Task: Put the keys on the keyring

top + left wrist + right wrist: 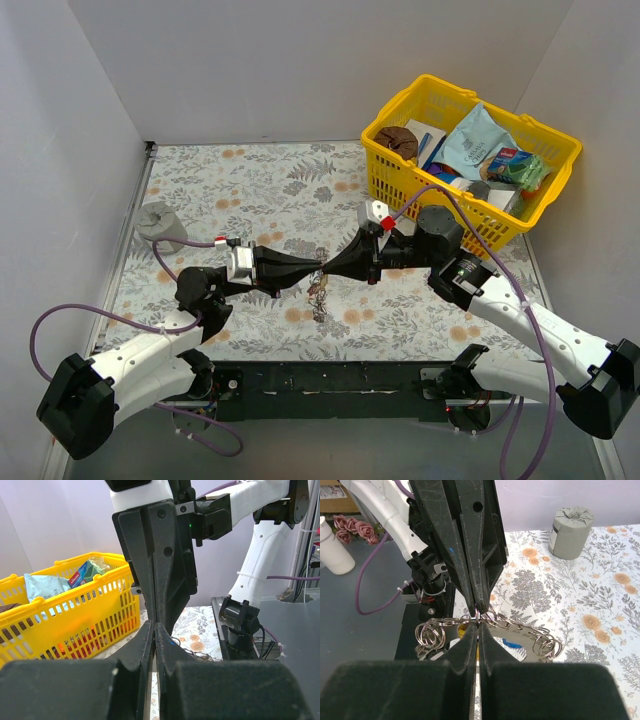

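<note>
The tabletop (250, 190) is covered with a cloth that has grey leaves and orange flowers on it. Plain white walls (300, 60) stand close around it, one at the back and one on each side. The light is soft and even, and the shadows are faint.

In the right wrist view, a flat grey surface (360, 580) lies past the edge of the tabletop. It may be the floor, but that is not sure. Some pink flowers (355, 529) and a white bottle (331, 550) sit there.

In the left wrist view the back wall (50, 525) looks pale purple. A dark grey flat top (295, 630) lies off to the side.
</note>
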`<state>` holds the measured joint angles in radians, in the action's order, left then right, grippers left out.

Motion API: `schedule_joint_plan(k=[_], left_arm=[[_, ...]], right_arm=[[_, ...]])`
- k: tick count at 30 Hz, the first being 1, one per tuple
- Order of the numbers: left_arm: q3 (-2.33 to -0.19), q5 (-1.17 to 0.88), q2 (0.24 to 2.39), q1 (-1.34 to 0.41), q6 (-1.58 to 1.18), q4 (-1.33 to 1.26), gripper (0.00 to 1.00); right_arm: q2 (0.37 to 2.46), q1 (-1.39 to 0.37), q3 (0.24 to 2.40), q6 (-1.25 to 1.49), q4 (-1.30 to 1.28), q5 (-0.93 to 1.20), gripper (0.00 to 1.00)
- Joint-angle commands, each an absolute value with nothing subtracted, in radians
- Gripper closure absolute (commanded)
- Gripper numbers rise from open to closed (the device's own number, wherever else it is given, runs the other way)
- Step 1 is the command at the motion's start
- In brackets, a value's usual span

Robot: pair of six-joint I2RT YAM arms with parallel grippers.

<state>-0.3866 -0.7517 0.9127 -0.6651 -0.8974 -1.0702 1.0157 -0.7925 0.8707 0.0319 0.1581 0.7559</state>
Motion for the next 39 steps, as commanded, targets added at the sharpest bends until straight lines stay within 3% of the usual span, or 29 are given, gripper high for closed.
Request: schedule_joint_plan(k=[1, 20, 24, 28, 39], left_arm=[[-0.419, -0.761, 0.894, -0.669, -0.897, -1.106, 1.0], [-0.419, -0.773, 0.874, -0.669, -0.888, -1.048, 1.0], [-0.469, -0.791, 0.841, -0.669, -0.766, -0.853, 0.75], [-0.529, -0.787, 0.812, -0.669, -0.665, -0.608, 0.57], [-0.821, -0.867, 0.971, -0.669, -0.394, -0.014, 0.54]], right_arm=[[1.006, -0.796, 0.865, 0.057, 0.227, 0.752, 0.98], [1.012, -0.796, 0.864, 0.075, 0.239, 0.744, 0.99], [1.005, -0.798, 0.894, 0.003, 0.134, 0.71, 0.99], [1.005, -0.796, 0.951, -0.098, -0.025, 0.675, 0.99], [1.16, -0.796, 1.181, -0.304, -0.435, 0.646, 0.99]])
